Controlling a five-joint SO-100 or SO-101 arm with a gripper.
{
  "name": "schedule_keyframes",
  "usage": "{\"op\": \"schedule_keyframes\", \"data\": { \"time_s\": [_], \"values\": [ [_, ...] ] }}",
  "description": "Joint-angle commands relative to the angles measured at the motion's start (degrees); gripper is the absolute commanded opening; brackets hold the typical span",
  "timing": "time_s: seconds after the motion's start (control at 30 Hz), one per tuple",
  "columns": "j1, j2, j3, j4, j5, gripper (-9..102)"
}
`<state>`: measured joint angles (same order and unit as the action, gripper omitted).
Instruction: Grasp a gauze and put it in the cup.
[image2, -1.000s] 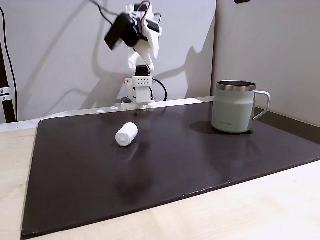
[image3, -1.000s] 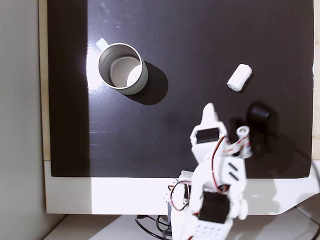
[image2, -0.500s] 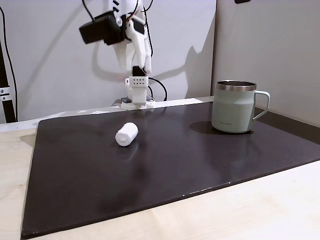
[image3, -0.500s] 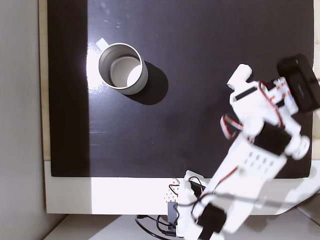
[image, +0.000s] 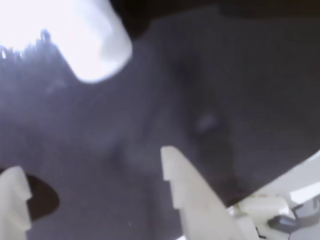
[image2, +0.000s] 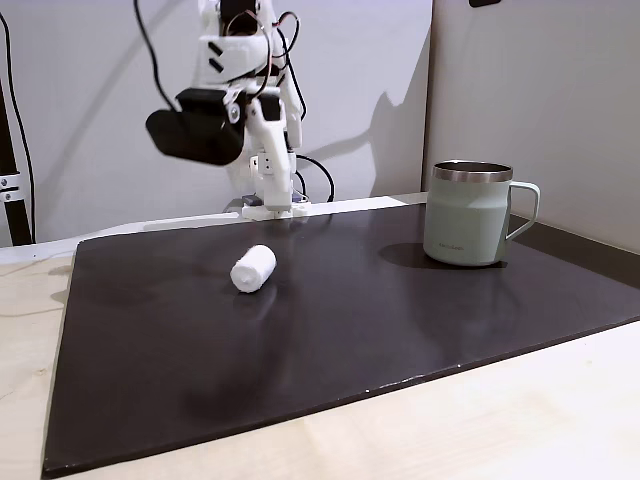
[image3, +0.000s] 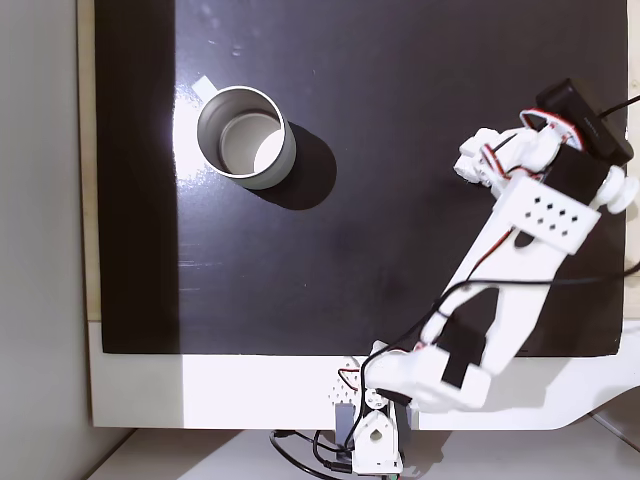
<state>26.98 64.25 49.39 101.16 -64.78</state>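
Gauze (image2: 253, 269), a soft white cylinder, lies on smooth dark mat (image2: 400, 310).

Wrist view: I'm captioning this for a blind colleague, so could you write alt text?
A blurry white gauze roll lies on a dark mat at upper left. Below, the open gripper shows two pale fingertips, spread apart and holding nothing.

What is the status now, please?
Gripper open, above the mat, holding nothing. Gauze lies on its side, untouched. Cup upright, empty. Nothing in the way.
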Motion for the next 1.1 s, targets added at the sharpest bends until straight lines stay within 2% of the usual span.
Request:
{"op": "schedule_keyframes", "data": {
  "time_s": [0.0,0.63,0.73,0.93,1.07],
  "values": [
    [1.1,-4.2,-8.7,0.5,-0.6,30],
    [0.1,-26.6,-24.2,0.7,-1.0,29],
    [-0.2,-28.0,-25.2,0.7,-0.8,26],
    [-0.3,-28.5,-25.4,0.9,-0.6,8],
    [-0.1,-28.0,-25.7,1.0,-0.5,3]
  ]
}}
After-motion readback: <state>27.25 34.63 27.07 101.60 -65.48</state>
